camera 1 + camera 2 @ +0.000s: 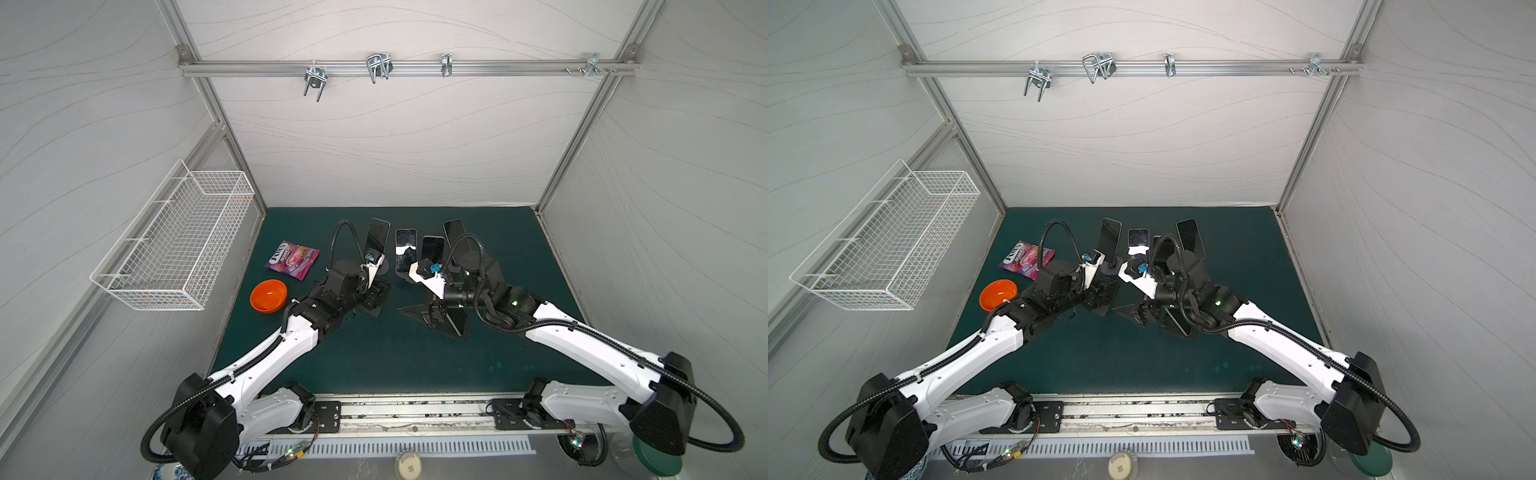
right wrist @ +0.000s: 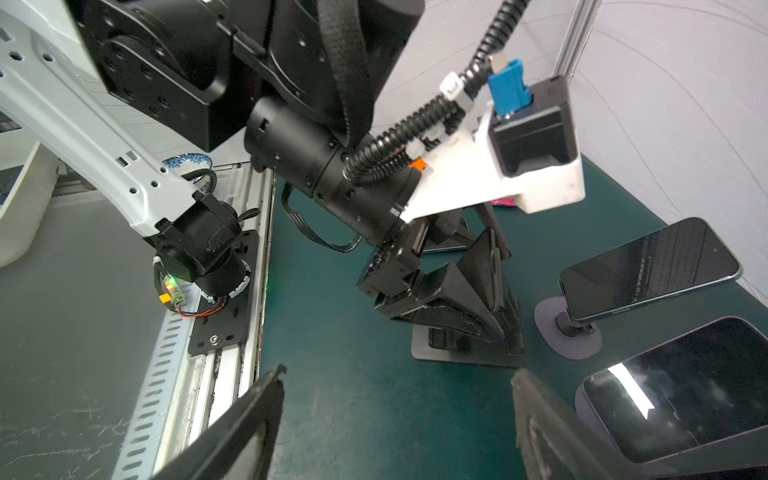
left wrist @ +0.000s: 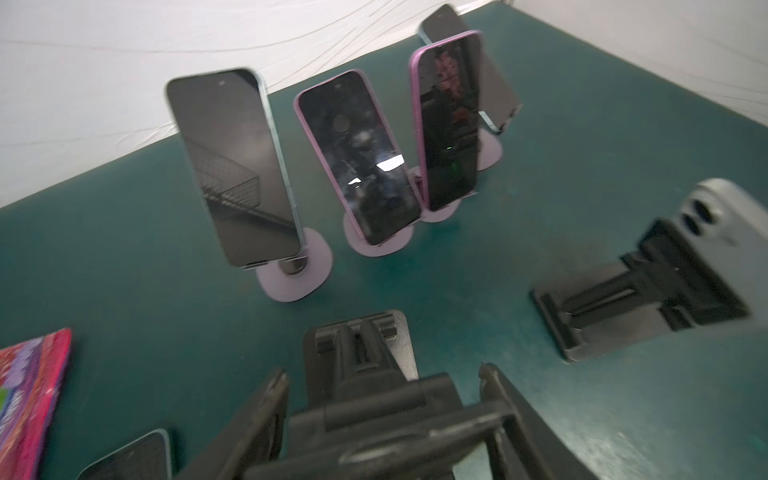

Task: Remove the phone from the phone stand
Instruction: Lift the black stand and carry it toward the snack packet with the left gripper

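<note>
From my station I see the left gripper clamped on the left-hand black folding phone stand, jaws pressed against both of its sides. That stand sits on the dark green table just left of centre. The right gripper hangs just right of centre with its jaws spread wide. In the right wrist view its black fingers have only table showing between them, so it grips nothing. The task's thing, the grey phone with twin camera lenses, leans tilted on the right-hand black folding phone stand, seen from behind in the left wrist view. In both top views it lies right under the right wrist, on the near-right side of that gripper, and I cannot tell whether a finger touches it. The two folding stands are near each other but apart. Farther back, a row of four dark-screened phones on round lilac bases stands across the middle of the table. Left of the left arm lie a purple-and-pink candy bag and, nearer, a round orange bowl, apart from each other. A white wire basket hangs on the left wall.
</note>
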Available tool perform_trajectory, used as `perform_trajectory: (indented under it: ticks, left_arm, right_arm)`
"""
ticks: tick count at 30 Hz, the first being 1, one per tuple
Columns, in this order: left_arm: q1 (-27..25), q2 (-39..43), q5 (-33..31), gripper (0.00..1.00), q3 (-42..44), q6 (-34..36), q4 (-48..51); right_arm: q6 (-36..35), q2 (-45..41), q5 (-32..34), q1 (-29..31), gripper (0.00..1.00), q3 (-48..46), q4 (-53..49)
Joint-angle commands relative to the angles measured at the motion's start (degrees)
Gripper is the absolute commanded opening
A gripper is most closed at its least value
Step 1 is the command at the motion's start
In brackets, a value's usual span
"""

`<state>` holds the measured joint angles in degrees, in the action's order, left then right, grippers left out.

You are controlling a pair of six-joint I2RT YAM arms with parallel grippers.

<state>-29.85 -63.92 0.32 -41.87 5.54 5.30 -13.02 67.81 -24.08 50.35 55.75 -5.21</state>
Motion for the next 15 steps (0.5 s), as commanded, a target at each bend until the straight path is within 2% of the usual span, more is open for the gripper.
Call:
perform_trajectory:
  ticks: [1, 8, 15]
  left_arm:
    - [1.82, -1.40, -3.24, 0.65, -4.13, -0.94, -4.41]
    - [3.93, -3.49, -9.77, 0.65, -6.14, -3.14, -5.12]
    - [7.26, -4.30, -12.56, 0.64, -6.48, -3.61, -6.65]
  right_arm:
    - [-0.43, 2.39, 1.35, 0.55, 0.87, 2.39, 3.25]
    - [-1.74, 7.74, 6.70, 0.86, 0.88, 7.64, 4.43]
    - [-1.43, 8.38, 7.40, 0.81, 0.89, 7.86, 5.81]
